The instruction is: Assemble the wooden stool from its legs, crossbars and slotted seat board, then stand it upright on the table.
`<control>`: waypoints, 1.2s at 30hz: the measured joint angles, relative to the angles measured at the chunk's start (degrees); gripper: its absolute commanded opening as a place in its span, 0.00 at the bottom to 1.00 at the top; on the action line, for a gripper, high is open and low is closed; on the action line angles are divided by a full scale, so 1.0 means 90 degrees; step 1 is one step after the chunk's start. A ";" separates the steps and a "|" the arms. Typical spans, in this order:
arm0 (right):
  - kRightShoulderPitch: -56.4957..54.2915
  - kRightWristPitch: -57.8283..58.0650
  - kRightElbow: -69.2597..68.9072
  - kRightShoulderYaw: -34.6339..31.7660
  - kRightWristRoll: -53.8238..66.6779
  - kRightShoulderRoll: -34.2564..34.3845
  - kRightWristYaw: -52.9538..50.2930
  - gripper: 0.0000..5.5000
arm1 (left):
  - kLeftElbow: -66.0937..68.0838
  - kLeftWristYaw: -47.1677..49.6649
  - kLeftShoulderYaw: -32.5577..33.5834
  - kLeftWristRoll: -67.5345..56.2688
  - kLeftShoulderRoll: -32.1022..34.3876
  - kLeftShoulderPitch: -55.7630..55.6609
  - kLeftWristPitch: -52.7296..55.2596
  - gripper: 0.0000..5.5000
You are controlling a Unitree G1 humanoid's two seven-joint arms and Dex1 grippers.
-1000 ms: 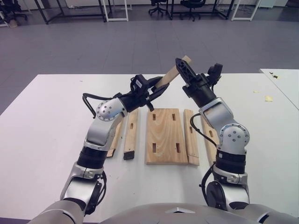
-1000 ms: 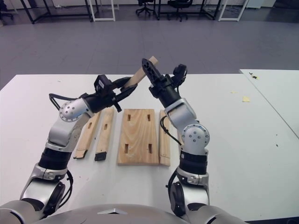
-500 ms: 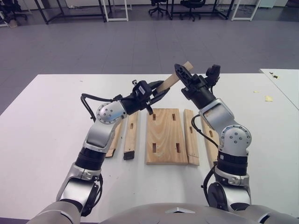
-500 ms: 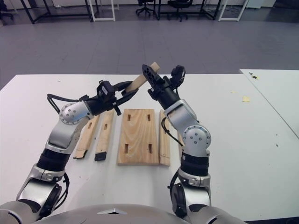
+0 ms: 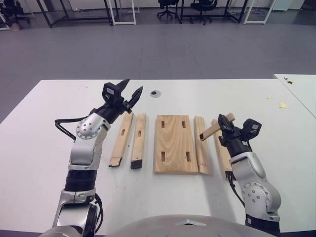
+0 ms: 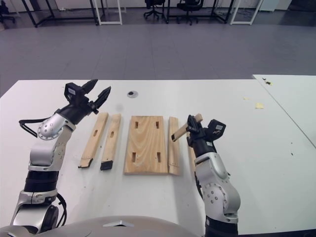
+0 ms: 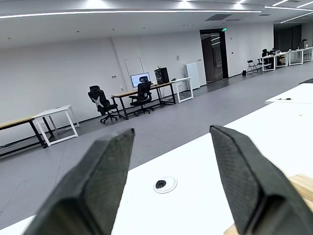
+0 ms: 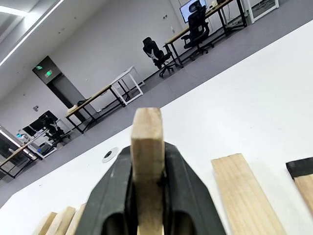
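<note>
Arms parted: right gripper (image 5: 226, 123) clamps crossbar (image 5: 208, 132), lowered beside seat board (image 5: 173, 145); left gripper (image 5: 134, 86) empty, splayed wide.

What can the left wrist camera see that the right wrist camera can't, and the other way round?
Particular to the left wrist view: the left claw, open and empty. Particular to the right wrist view: the right claw shut on a wooden crossbar, and one black-tipped plank. Both share the white table, its round cable grommet, light wooden planks lying flat on it, and the office with desks and chairs behind.
</note>
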 measured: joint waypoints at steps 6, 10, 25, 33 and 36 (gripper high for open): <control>-0.0011 -0.0871 0.0645 0.0013 -0.0470 0.0307 0.0288 0.07 | -0.0014 0.0004 -0.0057 -0.0001 -0.0010 -0.0003 0.0100 0.51; -0.0010 -0.1190 0.0838 0.0201 -0.0925 0.0376 0.0407 0.07 | -0.0038 -0.0022 -0.0098 -0.0004 -0.0010 -0.0005 0.0132 0.51; -0.0191 -0.0985 0.0984 0.0969 -0.2980 -0.0872 0.0690 0.07 | -0.0289 0.0100 -0.0363 0.0381 0.0069 0.0245 0.0189 0.51; -0.0173 -0.2253 0.1757 0.0944 -0.2945 -0.1033 0.1359 0.07 | -0.0291 0.0100 -0.0538 0.0637 0.0108 0.0249 0.0173 0.51; -0.0173 -0.2584 0.1973 0.0896 -0.2920 -0.1036 0.1485 0.07 | -0.0291 0.0105 -0.0630 0.0717 0.0108 0.0249 0.0135 0.51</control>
